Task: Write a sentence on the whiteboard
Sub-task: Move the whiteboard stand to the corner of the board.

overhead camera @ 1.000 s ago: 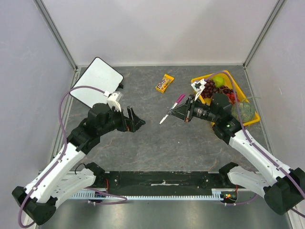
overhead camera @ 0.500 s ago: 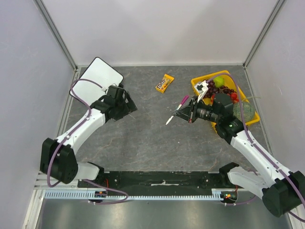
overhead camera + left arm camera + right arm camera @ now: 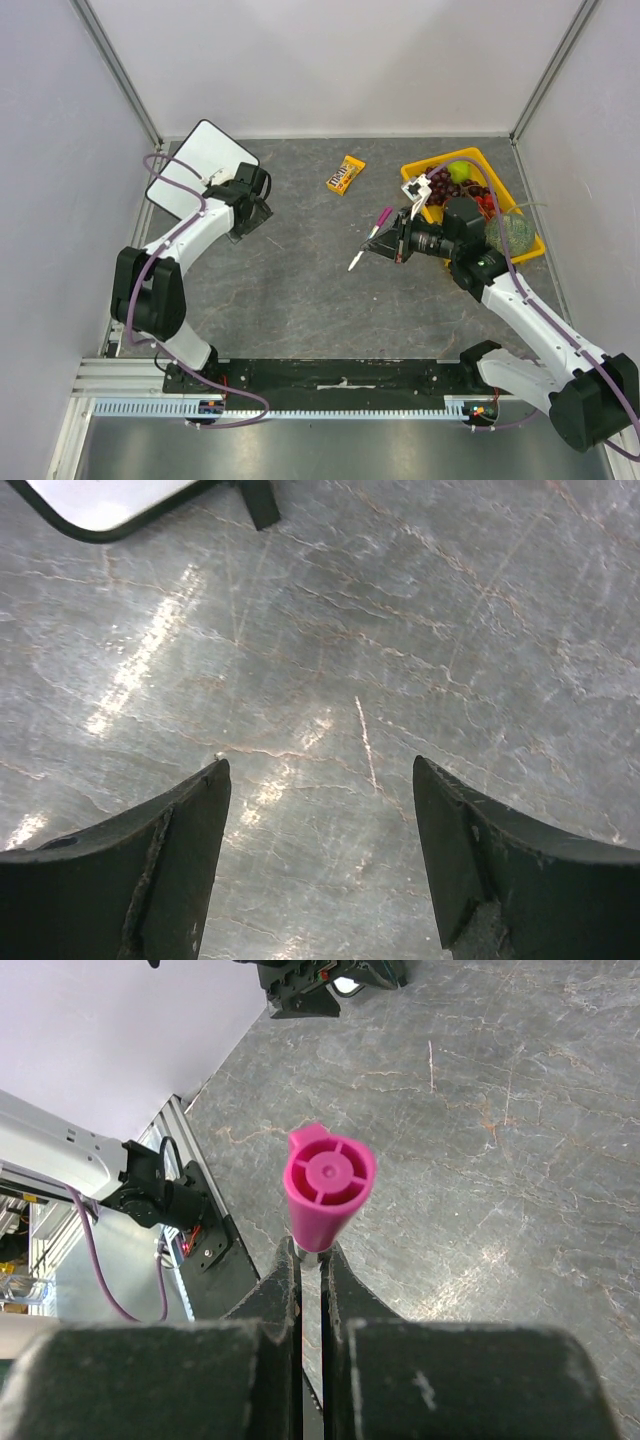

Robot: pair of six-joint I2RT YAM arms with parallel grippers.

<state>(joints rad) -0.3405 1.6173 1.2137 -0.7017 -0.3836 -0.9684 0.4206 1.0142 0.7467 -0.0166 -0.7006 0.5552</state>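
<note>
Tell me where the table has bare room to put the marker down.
Bare: the middle of the table between the arms, and the strip between whiteboard and candy packet. Crowded: the far right, where fruit fills the tray and the right pincer holds the marker beside it.

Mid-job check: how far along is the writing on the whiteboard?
Done: the right gripper is shut on the pink marker, held above the table. In hand: the left gripper hangs open over the table beside the whiteboard, gripping nothing. Left: the board shows no writing in the top view and the marker is well apart from it, so the whole sentence remains.
</note>
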